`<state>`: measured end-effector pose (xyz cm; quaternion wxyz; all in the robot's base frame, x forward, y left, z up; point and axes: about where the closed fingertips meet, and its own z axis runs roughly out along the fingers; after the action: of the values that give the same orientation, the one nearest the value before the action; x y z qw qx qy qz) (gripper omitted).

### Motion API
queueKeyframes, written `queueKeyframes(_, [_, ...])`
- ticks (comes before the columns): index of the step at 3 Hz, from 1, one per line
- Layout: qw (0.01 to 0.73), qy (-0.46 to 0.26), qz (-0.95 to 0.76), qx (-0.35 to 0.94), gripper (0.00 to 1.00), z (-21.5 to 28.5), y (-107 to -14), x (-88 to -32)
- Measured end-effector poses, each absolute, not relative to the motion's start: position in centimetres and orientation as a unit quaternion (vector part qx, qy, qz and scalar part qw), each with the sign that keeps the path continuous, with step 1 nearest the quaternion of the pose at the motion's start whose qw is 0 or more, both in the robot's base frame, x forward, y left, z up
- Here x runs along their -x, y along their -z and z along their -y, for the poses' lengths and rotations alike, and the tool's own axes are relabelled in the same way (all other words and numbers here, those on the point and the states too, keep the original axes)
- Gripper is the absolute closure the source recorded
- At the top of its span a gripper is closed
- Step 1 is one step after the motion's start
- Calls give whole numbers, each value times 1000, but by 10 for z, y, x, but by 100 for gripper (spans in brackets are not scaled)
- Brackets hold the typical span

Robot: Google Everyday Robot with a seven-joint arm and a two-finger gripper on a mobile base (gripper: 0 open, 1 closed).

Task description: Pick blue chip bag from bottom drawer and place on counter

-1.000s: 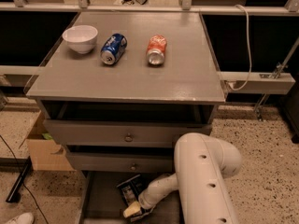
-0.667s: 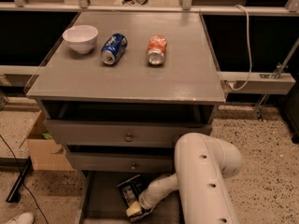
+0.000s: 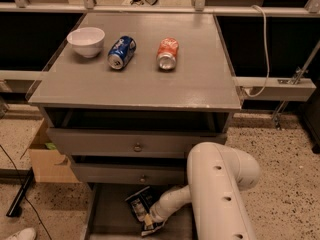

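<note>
Almost nothing is seen to be moved since the earlier frame: the gripper [image 3: 150,225] is kept low in the bottom drawer [image 3: 107,216], below the front edge of the counter [image 3: 150,89], at the near end of the blue chip bag [image 3: 139,203], and whether it is clenched cannot be told.

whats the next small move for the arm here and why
Probably a short lift up and back toward the robot, once the hold is sure. The gripper sits low in the bottom drawer against the bag, whose far end lies close under the drawer above, and the counter is well overhead.
</note>
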<state>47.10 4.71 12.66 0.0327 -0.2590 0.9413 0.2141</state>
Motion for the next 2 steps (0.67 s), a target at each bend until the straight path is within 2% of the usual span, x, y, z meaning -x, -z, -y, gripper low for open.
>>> queueKeyframes(1, [33,-214,-941,259,87,-47,-127,-471])
queueKeyframes(2, [33,-214,-941,259,100,-47,-127,-471])
